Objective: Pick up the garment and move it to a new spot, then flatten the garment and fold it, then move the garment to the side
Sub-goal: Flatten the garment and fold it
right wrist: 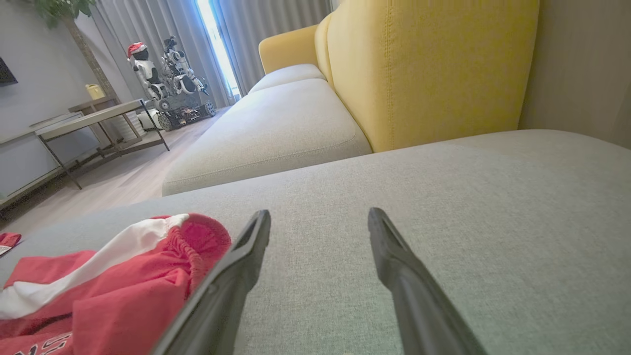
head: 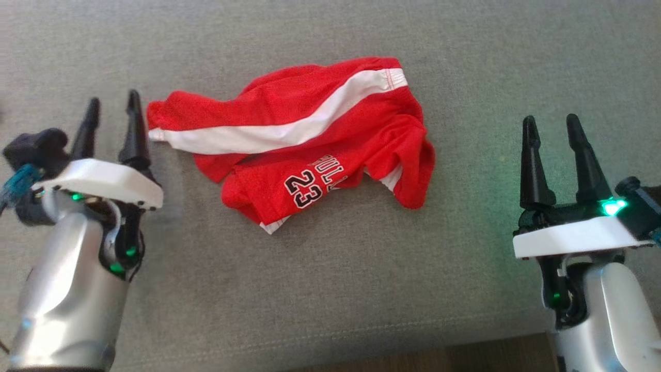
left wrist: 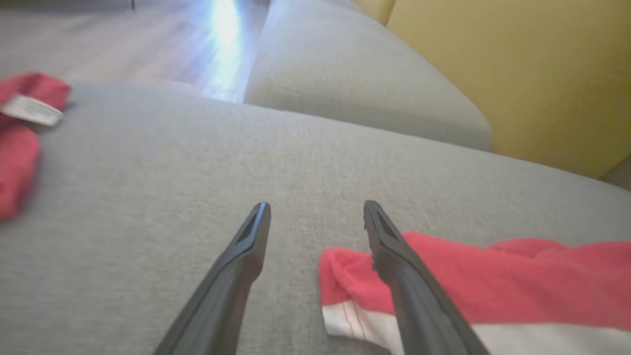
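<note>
The red garment (head: pixel 299 139) lies crumpled near the middle of the grey sofa cushion (head: pixel 330 289), a white stripe running across it and "23" printed on one rumpled leg. The left gripper (head: pixel 114 98) sits just beside its left end, jaws apart and empty; the right gripper (head: pixel 550 119) waits well apart on the other side, jaws also wide. Flattening looks to be the step in hand: each gripper probably needs to pinch an edge and draw the cloth out.

Soft daylight, white glare on the floor (left wrist: pixel 217 59), left wrist view blurred, faint shadow under garment (head: pixel 299 134), edges stretched
</note>
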Controlling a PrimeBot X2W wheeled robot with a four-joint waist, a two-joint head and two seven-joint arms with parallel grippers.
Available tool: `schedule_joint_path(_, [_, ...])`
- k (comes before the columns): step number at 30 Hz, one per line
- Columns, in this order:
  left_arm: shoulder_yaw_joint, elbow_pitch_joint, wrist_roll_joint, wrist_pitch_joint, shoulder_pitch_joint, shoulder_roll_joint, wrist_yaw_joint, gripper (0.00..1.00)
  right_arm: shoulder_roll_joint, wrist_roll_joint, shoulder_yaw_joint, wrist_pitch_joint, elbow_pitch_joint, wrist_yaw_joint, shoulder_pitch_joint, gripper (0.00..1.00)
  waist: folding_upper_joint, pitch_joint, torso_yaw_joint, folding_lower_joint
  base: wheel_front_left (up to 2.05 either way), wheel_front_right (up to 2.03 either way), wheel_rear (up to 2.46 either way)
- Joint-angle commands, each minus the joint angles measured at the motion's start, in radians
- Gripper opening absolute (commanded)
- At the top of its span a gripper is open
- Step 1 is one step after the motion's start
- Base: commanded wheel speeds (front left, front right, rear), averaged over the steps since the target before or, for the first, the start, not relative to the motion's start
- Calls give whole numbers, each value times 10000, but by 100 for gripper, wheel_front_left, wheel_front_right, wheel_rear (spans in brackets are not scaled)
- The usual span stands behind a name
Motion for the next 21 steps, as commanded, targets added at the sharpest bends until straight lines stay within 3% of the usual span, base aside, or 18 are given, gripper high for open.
schedule_joint_path(1, [574,-691,383,-117,85,345,167,100,-37,-49,202,-87,-299,42,-165,100,0,-118,132,0,0,0,0])
schedule_joint_path(5, [1168,-2374,1552,-120,1070,213,525,100,-37,-300,196,-25,-285,42,-128,100,0,-364,362,0,0,0,0])
schedule_joint_path(9, [1389,-3388,2248,-122,2043,45,528,100,-37,-568,152,89,-270,42,-47,100,0,-645,577,0,0,0,0])
schedule_joint_path(21, [1236,-3838,2838,-123,3853,-288,268,100,-37,-967,119,481,-295,42,513,100,0,-1681,895,0,0,0,0])
